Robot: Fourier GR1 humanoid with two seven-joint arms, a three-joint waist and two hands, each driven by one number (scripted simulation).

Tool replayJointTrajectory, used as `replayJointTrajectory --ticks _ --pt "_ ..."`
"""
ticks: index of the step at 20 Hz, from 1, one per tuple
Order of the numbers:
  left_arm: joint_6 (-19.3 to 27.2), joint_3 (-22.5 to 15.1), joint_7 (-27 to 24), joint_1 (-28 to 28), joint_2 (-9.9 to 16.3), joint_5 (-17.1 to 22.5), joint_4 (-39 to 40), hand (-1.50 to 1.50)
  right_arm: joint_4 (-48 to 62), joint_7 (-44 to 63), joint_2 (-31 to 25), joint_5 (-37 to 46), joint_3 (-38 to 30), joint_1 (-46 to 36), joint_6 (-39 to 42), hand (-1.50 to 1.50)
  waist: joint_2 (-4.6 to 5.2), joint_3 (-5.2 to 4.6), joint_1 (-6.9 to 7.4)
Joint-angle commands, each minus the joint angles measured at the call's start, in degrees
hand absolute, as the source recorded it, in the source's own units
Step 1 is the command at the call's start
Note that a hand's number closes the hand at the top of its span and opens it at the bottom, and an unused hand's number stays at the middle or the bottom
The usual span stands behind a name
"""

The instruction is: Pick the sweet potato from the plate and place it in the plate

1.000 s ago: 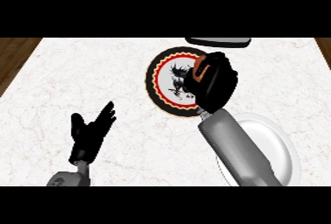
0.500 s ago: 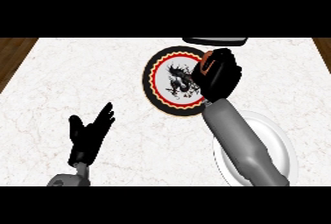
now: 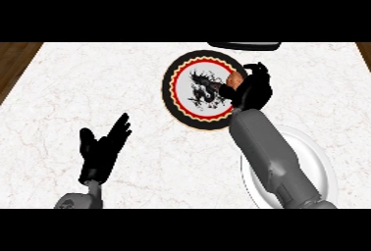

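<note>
A round patterned plate (image 3: 190, 64) with a black rim, a red zigzag ring and a dark dragon drawing lies at the far middle of the counter. At its right edge a small reddish-brown sweet potato (image 3: 234, 78) shows, mostly hidden. My right hand (image 3: 251, 90) is beside it with its fingers opening. A plain white plate (image 3: 316, 159) lies at the near right, largely covered by my right forearm. At the lower left my left hand (image 3: 101, 149) rests open, fingers up, touching nothing.
A dark object (image 3: 244, 45) sits at the counter's far edge, just beyond the patterned plate. Brown floor shows past the white marble counter's (image 3: 87, 88) left and right edges.
My right hand has shifted a little farther along the patterned plate's right edge and opened beside the sweet potato. The left hand has barely moved.
</note>
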Motion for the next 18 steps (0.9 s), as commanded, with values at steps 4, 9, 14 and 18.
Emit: replayJointTrajectory --ticks 4,9,14,18 --pt "1.2 -0.9 -0.5 0.1 -1.2 -1.3 0.6 0.00 1.8 -16.5 0.1 -15.0 -0.4 0.2 -7.4 -1.50 0.39 0.12 -0.11" --pt "0.3 -0.5 -1.3 0.2 -0.3 -1.2 1.0 0.00 -3.4 -21.8 0.1 -20.2 -0.3 -0.9 -17.1 -1.50 0.08 0.08 -0.27" --pt "0.2 2.2 1.5 1.0 1.4 1.1 -2.5 0.00 -10.9 -31.7 0.1 -30.9 0.6 6.4 -18.3 -1.50 -0.71 0.08 -2.28" --pt "-1.1 1.7 -0.8 5.2 1.5 1.3 -2.4 0.00 -20.0 -36.3 0.1 -42.3 7.4 11.4 -15.3 -1.50 -1.06 0.01 -2.74"
